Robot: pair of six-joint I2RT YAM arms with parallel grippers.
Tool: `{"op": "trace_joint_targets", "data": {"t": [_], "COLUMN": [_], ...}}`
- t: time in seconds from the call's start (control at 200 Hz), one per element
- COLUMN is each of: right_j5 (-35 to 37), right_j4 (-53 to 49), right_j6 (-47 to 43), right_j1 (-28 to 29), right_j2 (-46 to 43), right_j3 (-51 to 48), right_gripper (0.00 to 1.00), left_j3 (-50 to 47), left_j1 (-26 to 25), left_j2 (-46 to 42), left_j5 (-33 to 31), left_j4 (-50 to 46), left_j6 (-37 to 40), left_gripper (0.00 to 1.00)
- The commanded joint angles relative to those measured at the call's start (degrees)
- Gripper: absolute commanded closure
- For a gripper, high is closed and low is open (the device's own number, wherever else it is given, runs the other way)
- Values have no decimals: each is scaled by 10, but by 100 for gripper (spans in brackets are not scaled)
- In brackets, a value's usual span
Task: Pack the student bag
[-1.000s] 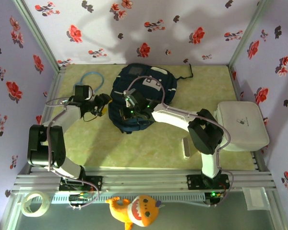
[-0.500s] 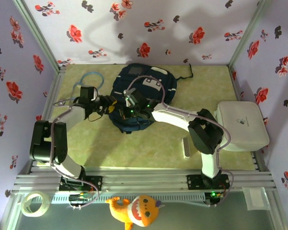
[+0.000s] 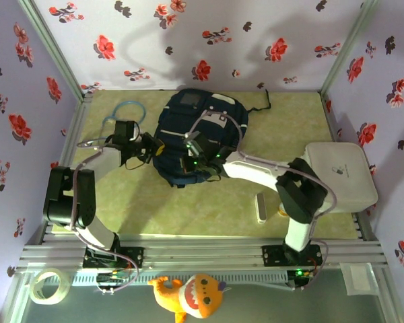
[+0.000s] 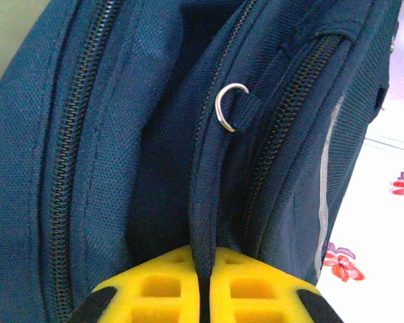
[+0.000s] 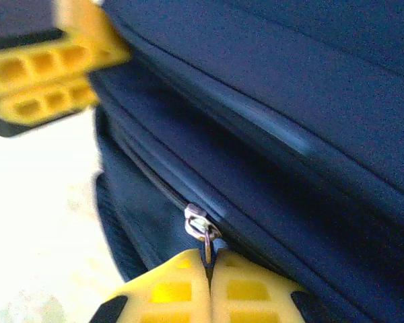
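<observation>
Bag [image 3: 200, 134]: lying flat toward the back of the worktop [image 3: 209, 208], front pocket up, between the two arms.
Left pincer [image 4: 203, 270]: closed within the last second, from wide apart to pinched tight on a raised seam [image 4: 200, 202] at the bag's left edge (the cloth ridge runs straight down between the yellow fingers, just below a small metal ring [image 4: 230, 108]).
Right pincer [image 5: 209, 268]: clamped the whole second through, tips nipping the zip pull [image 5: 202, 230] on the bag's near side.
Other change: left arm brought in from beside the bag to touch it; right elbow swung a little to the right, hold kept.
Meaning for the task: judged as the anchor now set, one side bracing the cloth and the other on the pull, so the zip can be drawn against a steady bag.
Progress: early, by the look of it; zips seen from the left wrist lie closed, nothing seen going in yet.
Next move calls for: a pull along the zip track, seam held taut.
Risk: small pull slipping from the tips; thin seam sliding free and the bag dragging across the worktop.
</observation>
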Motion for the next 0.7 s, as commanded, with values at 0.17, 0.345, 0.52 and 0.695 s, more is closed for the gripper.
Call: {"op": "trace_joint_targets", "data": {"t": [0.17, 0.345, 0.52, 0.695], "right_j5": [144, 89, -12, -65], "right_j4": [-28, -12, 18, 28], "right_j6": [49, 39, 14, 14], "right_j1": [-46, -45, -37, -24], "right_j2": [-106, -83, -28, 44], "right_j3": [-122, -93, -20, 64], "right_gripper": [100, 100, 100, 100], "left_j3": [47, 61, 20, -51], "left_j1": [22, 22, 22, 4], "left_j2": [-12, -26, -83, -135], "left_j5": [-46, -79, -134, -128], "left_j4": [-91, -138, -138, -71], "left_j6": [87, 120, 98, 21], "left_gripper": [97, 88, 60, 47]}}
